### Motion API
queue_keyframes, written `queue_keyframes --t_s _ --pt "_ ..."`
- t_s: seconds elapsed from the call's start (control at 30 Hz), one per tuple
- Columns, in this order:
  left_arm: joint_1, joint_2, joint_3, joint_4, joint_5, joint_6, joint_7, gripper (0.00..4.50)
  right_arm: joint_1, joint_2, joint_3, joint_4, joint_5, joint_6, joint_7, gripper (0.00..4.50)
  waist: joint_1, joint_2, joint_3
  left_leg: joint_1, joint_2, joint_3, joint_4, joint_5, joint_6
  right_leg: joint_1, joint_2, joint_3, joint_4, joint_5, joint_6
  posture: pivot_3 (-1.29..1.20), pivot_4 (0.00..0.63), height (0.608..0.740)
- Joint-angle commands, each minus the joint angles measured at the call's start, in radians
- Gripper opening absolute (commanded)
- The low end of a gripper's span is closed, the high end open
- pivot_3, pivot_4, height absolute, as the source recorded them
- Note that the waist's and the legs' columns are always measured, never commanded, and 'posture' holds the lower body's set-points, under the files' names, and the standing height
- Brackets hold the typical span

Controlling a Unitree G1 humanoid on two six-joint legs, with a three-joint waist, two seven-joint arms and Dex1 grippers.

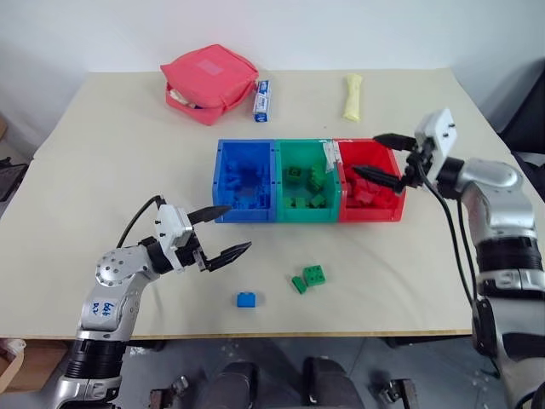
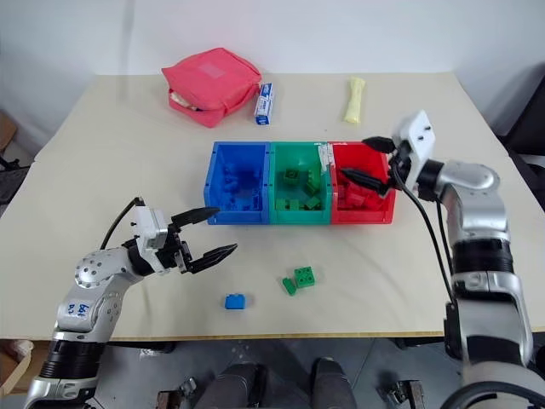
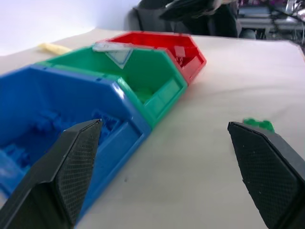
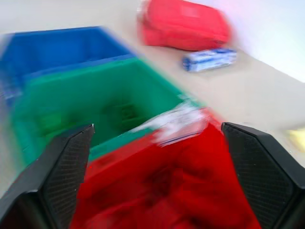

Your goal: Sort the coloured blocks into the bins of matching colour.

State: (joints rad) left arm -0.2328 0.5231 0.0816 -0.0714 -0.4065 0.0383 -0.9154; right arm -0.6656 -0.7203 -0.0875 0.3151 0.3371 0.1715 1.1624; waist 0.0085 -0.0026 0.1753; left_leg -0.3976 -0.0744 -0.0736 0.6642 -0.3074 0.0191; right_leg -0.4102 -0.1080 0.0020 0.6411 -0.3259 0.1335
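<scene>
Three joined bins stand mid-table: blue bin (image 1: 243,213), green bin (image 1: 304,215), red bin (image 1: 371,213). Each holds blocks of its own colour. Loose on the table in front of them lie a blue block (image 1: 248,299), a green block (image 1: 314,275) and a smaller green block (image 1: 299,285). My left gripper (image 1: 220,232) is open and empty, low over the table by the blue bin's front left corner; a green block (image 3: 258,124) sits beyond its fingertip. My right gripper (image 1: 368,155) hovers open over the red bin (image 4: 167,191) with nothing between its fingers.
A red zip pouch (image 1: 209,81), a small blue-white tube (image 1: 263,98) and a yellow roll (image 1: 352,95) lie along the far side of the table. The table's front edge (image 1: 281,334) runs just in front of the loose blocks.
</scene>
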Motion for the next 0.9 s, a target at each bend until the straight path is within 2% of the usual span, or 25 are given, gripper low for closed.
queue_keyframes --t_s 0.03,0.13,0.27,0.37,0.47,0.6,0.77,0.9 --pt "0.001 0.037 0.024 0.050 0.047 -0.090 -0.028 4.50 0.213 -0.040 0.005 -0.306 0.059 0.046 0.049 4.47 0.002 0.000 0.000 0.000 0.000 0.000 0.000 0.000 0.000 0.000 0.000 0.000 0.000 0.000 0.000 0.00 0.150 0.740" --pt "0.010 0.054 0.013 0.061 0.035 -0.105 -0.073 4.50 0.372 -0.038 -0.037 -0.420 0.062 0.026 0.010 4.47 -0.002 0.000 0.000 0.000 -0.001 0.004 0.001 0.000 0.000 -0.001 0.000 0.000 0.000 0.000 0.000 0.00 0.150 0.740" --pt "0.008 0.101 -0.028 0.076 0.061 -0.148 -0.174 4.50 0.562 -0.062 -0.133 -0.462 0.046 -0.110 0.019 4.47 -0.002 0.000 0.000 0.004 -0.001 0.005 0.001 0.001 0.001 0.003 -0.001 0.001 -0.004 0.000 0.001 0.00 0.150 0.740" --pt "0.009 0.117 -0.047 0.066 0.031 -0.120 -0.224 4.50 0.690 -0.111 -0.202 -0.496 0.064 -0.108 0.047 4.47 0.001 0.000 0.000 0.007 -0.001 0.005 -0.001 0.000 0.001 0.005 -0.001 0.003 -0.004 0.000 0.001 0.00 0.150 0.740" --pt "0.016 0.118 -0.061 0.063 0.016 -0.097 -0.255 4.50 0.764 -0.157 -0.219 -0.516 0.067 -0.102 0.081 4.47 0.009 0.000 0.000 0.007 -0.001 0.005 -0.002 0.000 0.001 0.006 -0.001 0.004 -0.005 0.000 0.000 0.00 0.150 0.740" --pt "0.035 0.116 -0.064 0.045 0.012 -0.086 -0.268 4.50 0.715 -0.157 -0.144 -0.559 0.077 -0.049 0.070 4.47 -0.003 0.000 0.000 0.009 0.000 0.006 -0.002 0.000 0.001 0.008 0.000 0.004 -0.006 0.000 0.000 0.00 0.150 0.740" --pt "0.066 0.131 -0.037 -0.003 0.000 -0.045 -0.244 4.50 0.563 -0.111 0.050 -0.565 0.016 -0.007 0.063 4.47 -0.010 0.000 0.000 0.011 0.002 0.005 -0.002 0.000 0.000 0.010 0.001 0.004 -0.006 0.000 0.000 0.00 0.150 0.740" --pt "0.108 0.154 -0.020 -0.064 -0.015 0.004 -0.232 4.50 0.398 -0.052 0.251 -0.454 -0.086 -0.029 0.120 4.47 -0.008 0.000 0.000 0.010 0.001 0.004 -0.002 -0.001 0.001 0.010 0.000 0.003 -0.010 0.000 0.000 0.00 0.150 0.740"
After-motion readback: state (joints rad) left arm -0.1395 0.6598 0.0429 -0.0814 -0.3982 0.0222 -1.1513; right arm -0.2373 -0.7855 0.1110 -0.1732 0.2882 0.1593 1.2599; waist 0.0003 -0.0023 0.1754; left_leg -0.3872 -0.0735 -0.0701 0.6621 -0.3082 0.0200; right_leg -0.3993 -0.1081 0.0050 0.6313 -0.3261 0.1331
